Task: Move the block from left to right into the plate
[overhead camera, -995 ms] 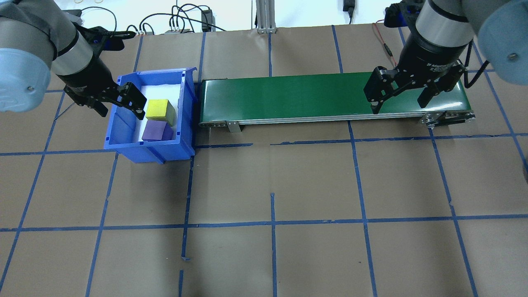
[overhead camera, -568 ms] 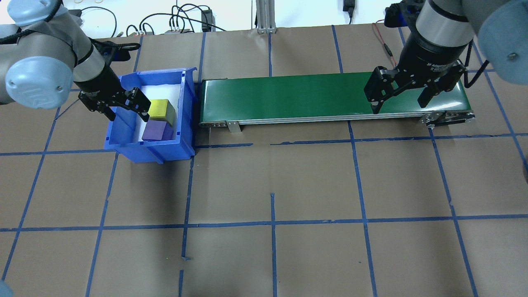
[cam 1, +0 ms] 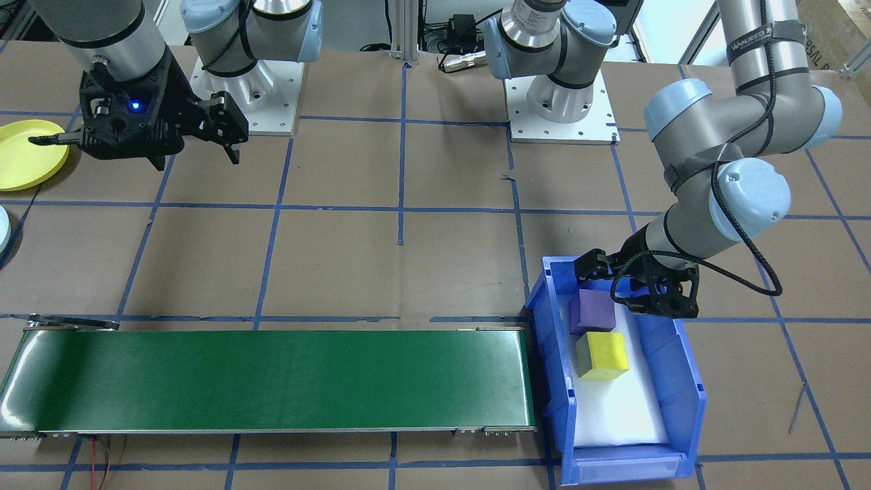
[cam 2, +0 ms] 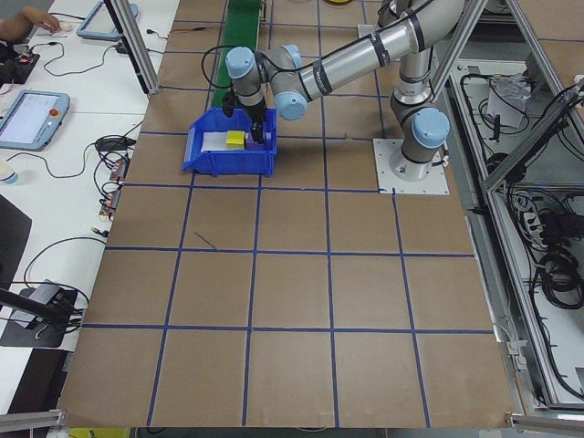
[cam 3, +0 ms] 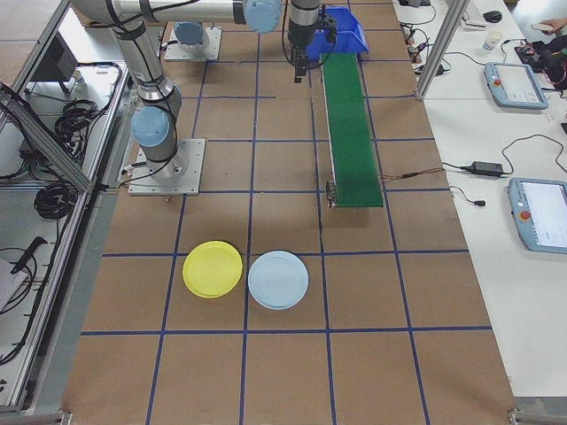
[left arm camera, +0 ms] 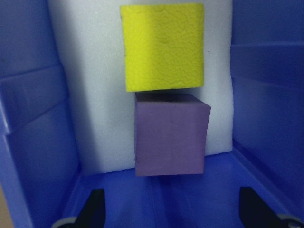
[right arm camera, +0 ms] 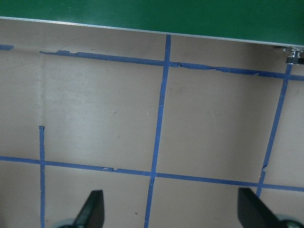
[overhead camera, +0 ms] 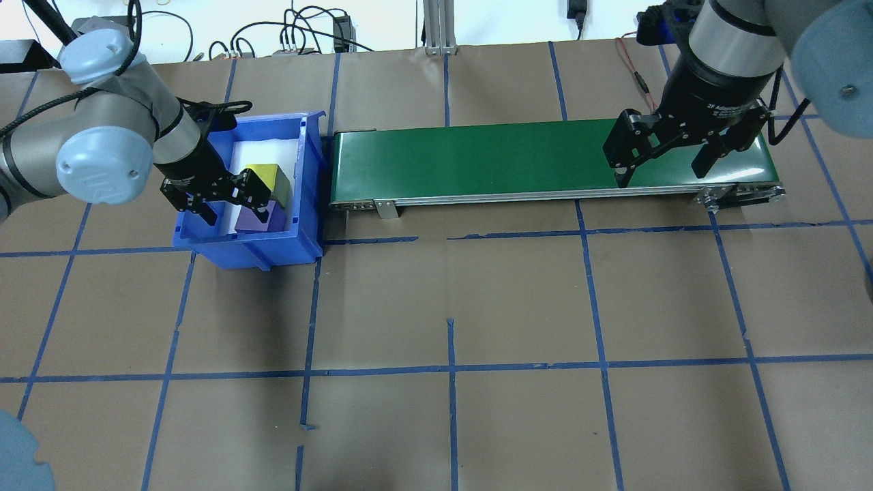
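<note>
- Two foam blocks lie in the blue bin (overhead camera: 204,235): a yellow block (left arm camera: 163,45) at the back and a purple block (left arm camera: 171,134) touching its near face, both on the bin's white foam liner (cam 1: 622,408).
- One bin stands at the left end of the green conveyor belt (overhead camera: 518,160), just beside it.
- Two plates lie on the table, well apart from the bin, past the belt's far end: the yellow plate (cam 3: 213,268) and a light blue plate (cam 3: 278,279), rims nearly touching.
- The left claw (overhead camera: 228,201) is above the bin with its fingers spread wide, low over the purple block and holding nothing; in the left wrist view both fingertips (left arm camera: 92,209) flank the bin floor in front of that block.
- The right claw (overhead camera: 665,157) hangs over the bare table in front of the belt, fingers spread wide, empty.
- The table (overhead camera: 450,307) is covered in brown paper gridded with blue tape; cables run along its far edge, and side benches carry teach pendants (cam 3: 540,212).
</note>
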`<state>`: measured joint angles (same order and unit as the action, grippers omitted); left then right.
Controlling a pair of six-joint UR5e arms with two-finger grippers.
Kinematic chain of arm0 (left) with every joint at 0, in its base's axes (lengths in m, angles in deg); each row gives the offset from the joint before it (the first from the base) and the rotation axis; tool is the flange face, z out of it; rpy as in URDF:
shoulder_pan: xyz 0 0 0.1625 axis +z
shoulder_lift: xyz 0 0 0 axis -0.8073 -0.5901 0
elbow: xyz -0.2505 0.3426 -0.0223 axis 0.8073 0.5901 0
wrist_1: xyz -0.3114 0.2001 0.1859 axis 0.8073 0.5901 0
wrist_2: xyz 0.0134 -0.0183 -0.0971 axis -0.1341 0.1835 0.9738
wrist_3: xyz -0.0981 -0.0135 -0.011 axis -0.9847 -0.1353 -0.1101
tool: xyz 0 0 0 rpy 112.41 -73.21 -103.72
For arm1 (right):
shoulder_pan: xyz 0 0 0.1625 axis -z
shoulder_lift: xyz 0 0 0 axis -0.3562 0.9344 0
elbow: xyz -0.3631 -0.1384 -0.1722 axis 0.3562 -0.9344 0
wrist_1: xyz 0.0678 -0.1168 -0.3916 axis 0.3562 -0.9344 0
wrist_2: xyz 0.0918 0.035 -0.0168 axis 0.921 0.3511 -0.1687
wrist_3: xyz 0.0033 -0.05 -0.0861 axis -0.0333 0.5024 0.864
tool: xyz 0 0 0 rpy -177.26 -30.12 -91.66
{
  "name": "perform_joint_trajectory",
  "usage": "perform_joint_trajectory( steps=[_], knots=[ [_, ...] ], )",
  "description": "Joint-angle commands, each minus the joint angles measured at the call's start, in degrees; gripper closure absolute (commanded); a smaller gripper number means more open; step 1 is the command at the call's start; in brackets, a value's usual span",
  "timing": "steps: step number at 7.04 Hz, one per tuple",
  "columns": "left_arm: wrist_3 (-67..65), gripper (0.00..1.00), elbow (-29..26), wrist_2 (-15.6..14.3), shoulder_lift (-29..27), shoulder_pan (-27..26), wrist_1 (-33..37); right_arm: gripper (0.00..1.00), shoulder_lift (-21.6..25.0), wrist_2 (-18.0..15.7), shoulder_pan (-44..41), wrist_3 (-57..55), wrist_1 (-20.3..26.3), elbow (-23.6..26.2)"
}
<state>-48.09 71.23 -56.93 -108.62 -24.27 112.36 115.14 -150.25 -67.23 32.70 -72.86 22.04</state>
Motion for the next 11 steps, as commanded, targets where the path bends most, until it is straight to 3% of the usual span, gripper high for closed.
perform_joint_trajectory(
  steps=[1,5,6,7,8,11],
  knots=[
    [-0.6,0.0,1.8,0.1,-1.4,0.0,-3.9,0.0,0.0,0.1,0.1,0.0,0.0,0.0],
    [0.0,0.05,1.9,0.3,-4.6,0.0,-8.7,0.0,0.0,0.2,0.2,0.0,0.0,0.2],
    [0.0,0.18,1.9,0.3,-4.9,0.0,-8.7,0.0,-0.1,0.2,0.2,0.0,0.0,0.2],
    [0.0,0.42,2.1,0.2,-5.0,0.0,-8.8,0.0,-0.1,0.2,0.2,0.0,0.0,0.2],
    [0.2,0.54,2.4,0.0,-5.0,0.0,-8.8,0.0,-0.1,0.1,0.2,0.0,0.0,0.2],
    [-0.4,0.54,0.6,-0.7,4.3,-2.8,-6.4,0.0,-0.1,0.2,0.2,0.0,0.0,0.2]
  ],
)
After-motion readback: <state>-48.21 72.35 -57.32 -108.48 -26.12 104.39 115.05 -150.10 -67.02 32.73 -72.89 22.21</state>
